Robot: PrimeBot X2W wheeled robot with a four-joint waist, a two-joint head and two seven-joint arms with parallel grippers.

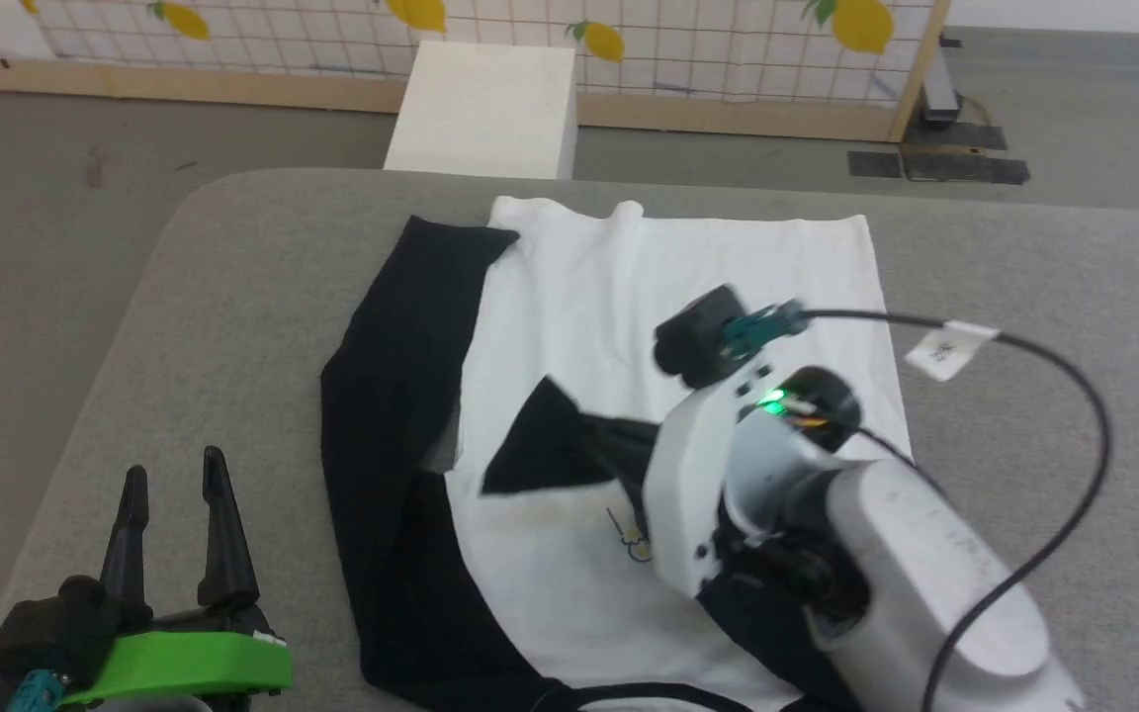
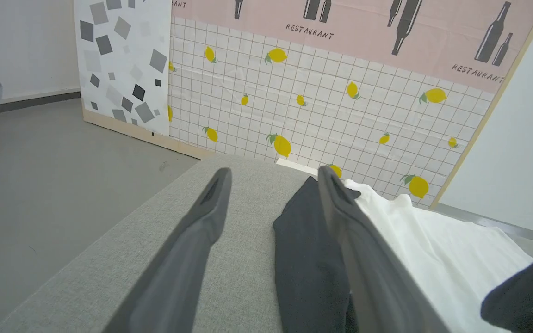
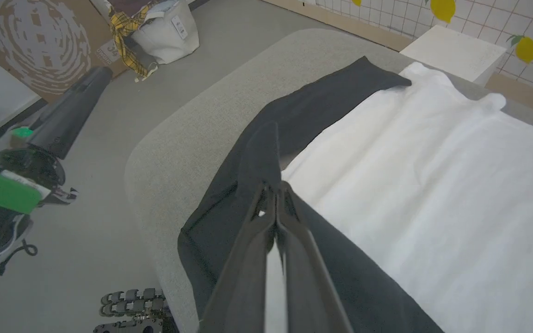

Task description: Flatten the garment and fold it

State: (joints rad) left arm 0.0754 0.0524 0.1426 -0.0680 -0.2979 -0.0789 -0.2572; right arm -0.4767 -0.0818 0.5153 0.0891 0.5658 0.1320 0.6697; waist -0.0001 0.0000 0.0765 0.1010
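Garment (image 1: 629, 287): flat on the grey cushion (image 1: 233, 257), far edge to near edge. My right gripper (image 3: 273, 194): pinched on a black sleeve (image 1: 550, 445) over the white body. My left gripper (image 1: 175, 465): jaws spread, empty, near-left corner.

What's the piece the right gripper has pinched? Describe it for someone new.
On the grey padded table lies the garment, white body up. Mid-body sits a black triangular flap, pinched by the shut right gripper. Unlike the long black sleeve flat along the shirt's left edge, it overlaps white cloth.
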